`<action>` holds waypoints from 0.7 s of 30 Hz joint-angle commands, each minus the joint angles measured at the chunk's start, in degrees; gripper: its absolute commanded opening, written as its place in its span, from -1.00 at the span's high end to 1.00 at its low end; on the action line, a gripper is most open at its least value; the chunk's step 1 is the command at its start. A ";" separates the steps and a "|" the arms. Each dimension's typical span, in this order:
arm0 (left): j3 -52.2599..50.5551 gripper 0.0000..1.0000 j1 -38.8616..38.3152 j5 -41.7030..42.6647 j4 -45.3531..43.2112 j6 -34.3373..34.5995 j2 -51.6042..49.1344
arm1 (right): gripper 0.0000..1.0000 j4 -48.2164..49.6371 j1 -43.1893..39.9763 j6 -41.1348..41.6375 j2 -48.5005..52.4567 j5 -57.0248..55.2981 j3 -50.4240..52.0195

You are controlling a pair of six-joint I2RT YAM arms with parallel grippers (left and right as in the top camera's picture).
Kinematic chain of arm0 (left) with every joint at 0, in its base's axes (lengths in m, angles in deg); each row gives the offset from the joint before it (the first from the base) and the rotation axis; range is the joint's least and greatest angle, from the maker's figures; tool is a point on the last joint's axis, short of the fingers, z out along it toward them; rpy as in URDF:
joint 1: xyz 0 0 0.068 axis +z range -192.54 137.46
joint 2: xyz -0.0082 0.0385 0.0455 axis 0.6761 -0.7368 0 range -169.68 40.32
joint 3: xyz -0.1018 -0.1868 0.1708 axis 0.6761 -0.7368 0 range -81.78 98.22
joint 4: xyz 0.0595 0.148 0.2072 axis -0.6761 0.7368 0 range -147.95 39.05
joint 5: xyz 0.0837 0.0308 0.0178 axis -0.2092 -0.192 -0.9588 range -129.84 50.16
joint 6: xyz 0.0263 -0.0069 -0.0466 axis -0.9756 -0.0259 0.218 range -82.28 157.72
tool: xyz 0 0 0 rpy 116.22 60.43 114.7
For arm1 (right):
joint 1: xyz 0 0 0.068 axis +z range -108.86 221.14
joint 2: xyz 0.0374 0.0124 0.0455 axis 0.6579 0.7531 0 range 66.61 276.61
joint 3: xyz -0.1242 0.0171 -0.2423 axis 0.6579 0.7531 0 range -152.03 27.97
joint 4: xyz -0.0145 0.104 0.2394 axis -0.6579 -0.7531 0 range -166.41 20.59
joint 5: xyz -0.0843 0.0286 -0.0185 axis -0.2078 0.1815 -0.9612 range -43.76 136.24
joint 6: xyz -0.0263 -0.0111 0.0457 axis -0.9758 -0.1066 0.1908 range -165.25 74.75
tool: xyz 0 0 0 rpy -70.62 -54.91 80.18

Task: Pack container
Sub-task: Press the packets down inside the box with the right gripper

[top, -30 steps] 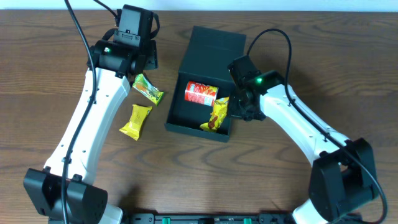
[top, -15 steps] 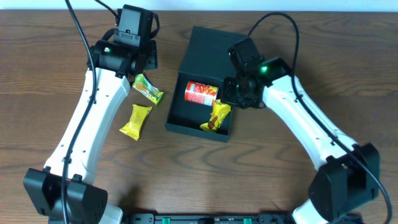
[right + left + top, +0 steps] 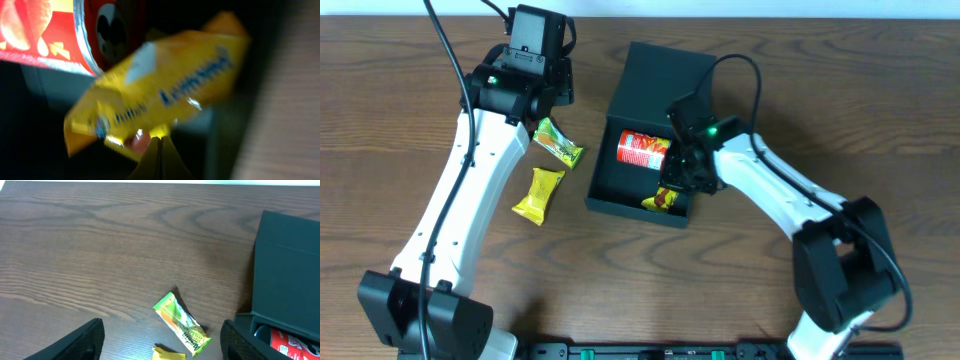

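Observation:
The dark teal container (image 3: 660, 72) lies open mid-table, its flap lid folded back. Inside it lie a red can (image 3: 642, 150) and a yellow packet (image 3: 664, 199) leaning in the near right corner. My right gripper (image 3: 680, 176) is down inside the box, shut, its tips (image 3: 160, 142) against the lower edge of that yellow packet (image 3: 165, 90), with the can (image 3: 45, 35) just behind. My left gripper (image 3: 165, 342) hangs open above the table left of the container (image 3: 287, 270), holding nothing. Under it lie a green packet (image 3: 182, 325) and a second yellow packet (image 3: 167, 354).
On the bare wood left of the box, the green packet (image 3: 559, 142) and the yellow packet (image 3: 539, 195) lie close together. The right arm's cable loops over the box's lid. The table's far edge runs just behind the left arm.
The right gripper rose from the box's right wall, then swung left and down into the box onto the yellow packet, which has shifted slightly. The left arm has stayed still.

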 commanded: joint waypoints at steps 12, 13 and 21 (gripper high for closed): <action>0.37 -0.55 0.42 -1.75 -0.20 -2.27 -0.22 | 0.97 5.75 0.48 -0.15 4.07 -10.01 -0.35; 0.37 -0.56 0.42 -1.75 -0.20 -2.27 -0.22 | 0.97 5.75 0.17 -0.52 4.07 -10.01 -0.66; 0.37 -0.57 0.42 -1.75 -0.17 -2.27 -0.24 | 0.97 8.52 -1.29 -0.79 4.04 -12.85 -2.45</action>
